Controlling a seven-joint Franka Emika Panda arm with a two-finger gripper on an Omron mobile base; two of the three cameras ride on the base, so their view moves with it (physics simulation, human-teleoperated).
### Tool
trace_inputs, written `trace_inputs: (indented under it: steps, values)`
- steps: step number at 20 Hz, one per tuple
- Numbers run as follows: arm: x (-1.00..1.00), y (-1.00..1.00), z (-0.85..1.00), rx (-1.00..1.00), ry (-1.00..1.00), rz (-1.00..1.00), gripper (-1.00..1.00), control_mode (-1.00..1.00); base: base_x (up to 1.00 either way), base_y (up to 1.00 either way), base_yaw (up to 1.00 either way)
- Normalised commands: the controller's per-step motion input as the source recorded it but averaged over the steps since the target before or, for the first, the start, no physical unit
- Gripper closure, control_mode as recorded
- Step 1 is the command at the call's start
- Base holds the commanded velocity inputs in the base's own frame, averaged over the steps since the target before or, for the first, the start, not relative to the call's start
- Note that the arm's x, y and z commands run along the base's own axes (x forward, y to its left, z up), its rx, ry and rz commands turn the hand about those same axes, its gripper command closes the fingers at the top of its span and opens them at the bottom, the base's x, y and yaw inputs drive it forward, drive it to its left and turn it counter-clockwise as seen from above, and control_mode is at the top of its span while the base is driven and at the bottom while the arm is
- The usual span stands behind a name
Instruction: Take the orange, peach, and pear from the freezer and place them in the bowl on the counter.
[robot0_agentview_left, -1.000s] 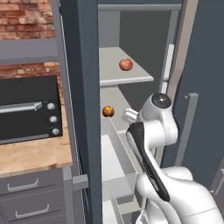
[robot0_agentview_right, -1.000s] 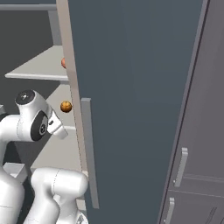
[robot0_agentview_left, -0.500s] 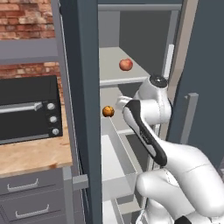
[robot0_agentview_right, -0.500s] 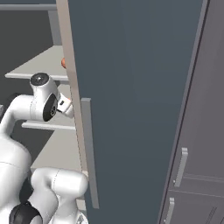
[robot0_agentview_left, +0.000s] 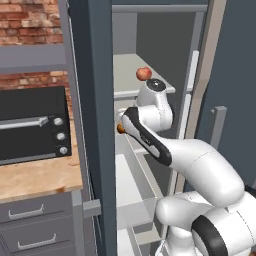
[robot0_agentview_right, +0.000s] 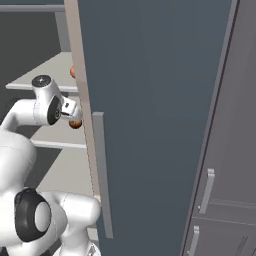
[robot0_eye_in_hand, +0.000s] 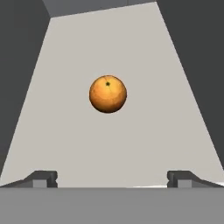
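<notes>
In the hand view the gripper (robot0_eye_in_hand: 111, 177) stands wide, its two dark fingertips (robot0_eye_in_hand: 42, 178) far apart at the bottom edge and nothing between them. Beyond them the orange (robot0_eye_in_hand: 108, 94) sits alone on a pale shelf inside the freezer (robot0_agentview_left: 90, 125). From the left base view the arm and door edge hide most of the orange (robot0_agentview_left: 120, 129). Farther up, a red fruit (robot0_agentview_left: 144, 74) rests on a higher shelf.
</notes>
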Motion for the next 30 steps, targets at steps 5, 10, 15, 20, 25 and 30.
trace_inputs:
  steps: [5, 10, 15, 20, 25, 30]
  values:
    - [0.57, 0.11, -0.34, -0.13, 0.0, 0.08, -1.0, -1.0, 0.0, 0.0, 0.0]
    - [0.36, 0.0, -0.46, -0.03, -0.03, 0.04, -1.0, -1.0, 0.0, 0.0, 0.0]
    - [0.25, 0.06, -0.13, 0.0, -0.01, 0.01, -1.0, -1.0, 0.0, 0.0, 0.0]
    - [0.25, 0.1, 0.0, 0.0, 0.0, 0.0, -1.0, -1.0, 0.0, 0.0, 0.0]
    - [0.2, 0.15, -0.06, 0.0, 0.0, 0.0, -1.0, -1.0, 0.0, 0.0, 0.0]
    - [0.22, 0.1, -0.13, -0.01, 0.0, 0.0, -1.0, -1.0, 0.0, 0.0, 0.0]
